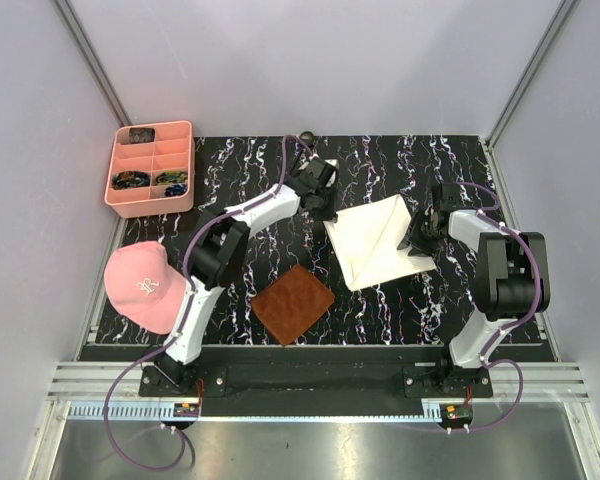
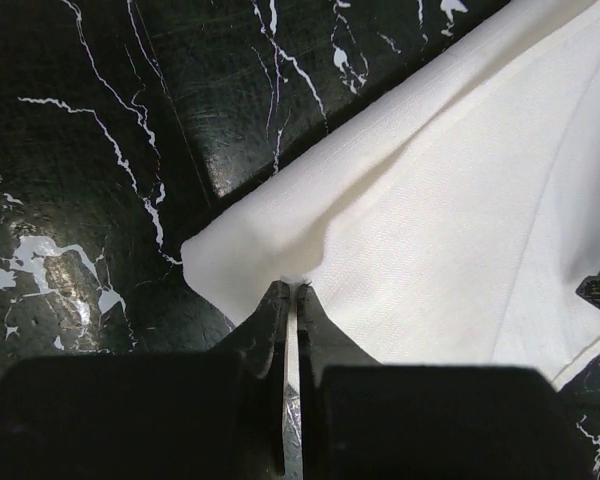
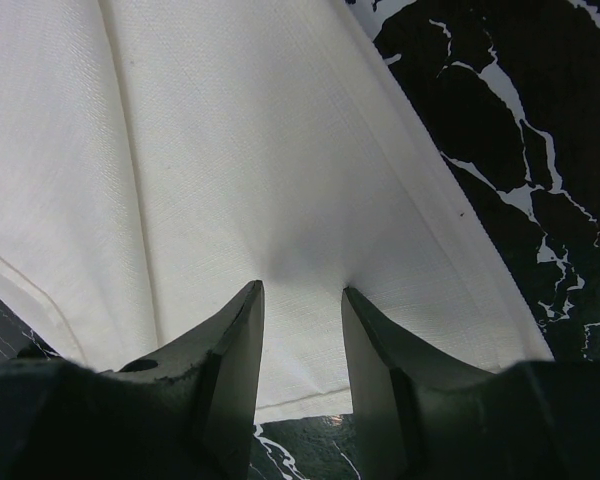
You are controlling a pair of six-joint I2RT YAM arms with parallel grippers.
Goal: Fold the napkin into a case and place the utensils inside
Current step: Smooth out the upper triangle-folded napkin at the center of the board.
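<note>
The cream-white napkin (image 1: 375, 245) lies partly folded on the black marbled table, with a crease across it. My left gripper (image 1: 326, 213) is at its far left corner. In the left wrist view the gripper (image 2: 294, 292) has its jaws pinched shut on a thin fold of the napkin (image 2: 450, 200) near the corner. My right gripper (image 1: 418, 243) is at the napkin's right edge. In the right wrist view it (image 3: 301, 292) is open, both tips resting on the cloth (image 3: 230, 150), which dimples between them. A dark utensil like a spoon shows at the far edge, beyond my left gripper. No finished case shows.
A brown textured mat (image 1: 293, 303) lies near the front, left of the napkin. A pink compartment tray (image 1: 152, 168) with small items stands at the far left. A pink cap (image 1: 140, 285) lies at the left edge. White walls close in three sides.
</note>
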